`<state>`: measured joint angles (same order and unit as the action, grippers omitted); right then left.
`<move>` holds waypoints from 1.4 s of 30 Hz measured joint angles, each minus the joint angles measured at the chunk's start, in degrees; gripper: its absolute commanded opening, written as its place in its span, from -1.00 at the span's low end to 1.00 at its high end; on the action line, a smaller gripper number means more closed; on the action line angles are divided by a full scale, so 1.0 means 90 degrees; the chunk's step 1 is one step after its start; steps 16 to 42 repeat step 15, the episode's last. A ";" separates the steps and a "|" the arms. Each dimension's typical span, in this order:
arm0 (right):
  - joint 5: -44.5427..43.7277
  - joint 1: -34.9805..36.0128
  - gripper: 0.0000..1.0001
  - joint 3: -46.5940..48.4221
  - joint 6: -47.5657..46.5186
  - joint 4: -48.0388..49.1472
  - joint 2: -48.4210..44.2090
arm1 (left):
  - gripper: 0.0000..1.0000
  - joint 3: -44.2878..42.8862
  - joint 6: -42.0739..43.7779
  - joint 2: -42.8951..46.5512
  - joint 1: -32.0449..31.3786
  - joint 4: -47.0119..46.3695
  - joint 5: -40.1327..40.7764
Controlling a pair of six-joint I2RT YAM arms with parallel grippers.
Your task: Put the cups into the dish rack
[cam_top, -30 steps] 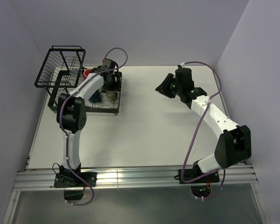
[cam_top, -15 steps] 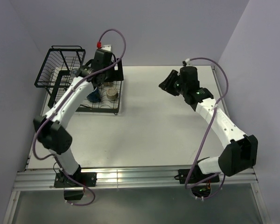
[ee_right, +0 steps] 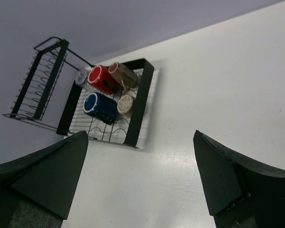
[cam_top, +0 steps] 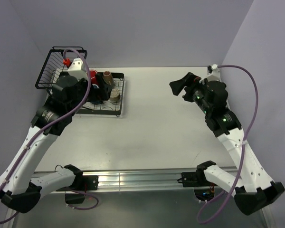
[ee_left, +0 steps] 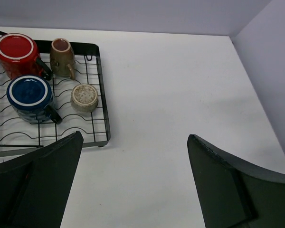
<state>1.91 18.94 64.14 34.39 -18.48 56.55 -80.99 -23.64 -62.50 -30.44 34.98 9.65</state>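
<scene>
On the flat tray of the black dish rack (ee_left: 102, 80) stand a red mug (ee_left: 15, 50), a tan cup (ee_left: 61, 51), a dark blue mug (ee_left: 28, 92) and a low beige cup (ee_left: 84, 97). The right wrist view also shows a clear glass (ee_right: 81, 78) behind the red mug (ee_right: 100, 78). My left gripper (ee_left: 133, 180) hangs open and empty, above the table near the rack. Over the table's right half, my right gripper (ee_right: 140, 180) is open and empty too, far from the rack (ee_right: 140, 102). From above, the left gripper (cam_top: 97, 89) partly hides the blue mug.
The rack's taller wire basket (cam_top: 61, 66) stands at the far left by the wall. Pale walls close the table (cam_top: 152, 123) on the left, back and right. An aluminium rail (cam_top: 133, 180) runs along the near edge by the arm bases.
My left gripper has lifted up and back off the cups on the tray, jaws wide. My right arm has drawn back to the right, and its gripper has opened wide.
</scene>
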 measured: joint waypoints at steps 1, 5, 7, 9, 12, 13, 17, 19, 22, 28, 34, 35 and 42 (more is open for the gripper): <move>-0.0095 0.0005 1.00 -0.0061 -0.0039 -0.0005 -0.0204 | 0.98 0.0126 0.0000 0.0163 -0.0002 -0.0056 -0.0039; -0.0408 0.0005 1.00 -0.0321 -0.0189 -0.0039 -0.1022 | 0.98 0.0444 -0.0002 0.0610 -0.0002 -0.0124 -0.0170; -0.0510 0.0005 0.99 -0.0391 -0.0270 -0.0024 -0.1319 | 0.98 0.0454 -0.0005 0.0644 -0.0002 -0.0175 -0.0236; -0.0602 0.0005 0.99 -0.0449 -0.0321 -0.0022 -0.1535 | 0.98 0.0491 -0.0002 0.0656 -0.0002 -0.0243 -0.0287; -0.0665 0.0005 1.00 -0.0505 -0.0393 -0.0019 -0.1693 | 0.98 0.0563 -0.0005 0.0673 -0.0002 -0.0311 -0.0359; -0.0680 0.0007 1.00 -0.0512 -0.0423 -0.0022 -0.1693 | 0.98 0.0585 -0.0005 0.0673 -0.0002 -0.0330 -0.0376; -0.0743 0.0007 1.00 -0.0527 -0.0457 -0.0029 -0.1688 | 0.98 0.0629 -0.0005 0.0673 -0.0002 -0.0342 -0.0398; -0.0743 0.0007 1.00 -0.0527 -0.0457 -0.0029 -0.1688 | 0.98 0.0629 -0.0005 0.0673 -0.0002 -0.0342 -0.0398; -0.0743 0.0007 1.00 -0.0527 -0.0457 -0.0029 -0.1688 | 0.98 0.0629 -0.0005 0.0673 -0.0002 -0.0342 -0.0398; -0.0743 0.0007 1.00 -0.0527 -0.0457 -0.0029 -0.1688 | 0.98 0.0629 -0.0005 0.0673 -0.0002 -0.0342 -0.0398; -0.0743 0.0007 1.00 -0.0527 -0.0457 -0.0029 -0.1688 | 0.98 0.0629 -0.0005 0.0673 -0.0002 -0.0342 -0.0398; -0.0743 0.0007 1.00 -0.0527 -0.0457 -0.0029 -0.1688 | 0.98 0.0629 -0.0005 0.0673 -0.0002 -0.0342 -0.0398; -0.0743 0.0007 1.00 -0.0527 -0.0457 -0.0029 -0.1688 | 0.98 0.0629 -0.0005 0.0673 -0.0002 -0.0342 -0.0398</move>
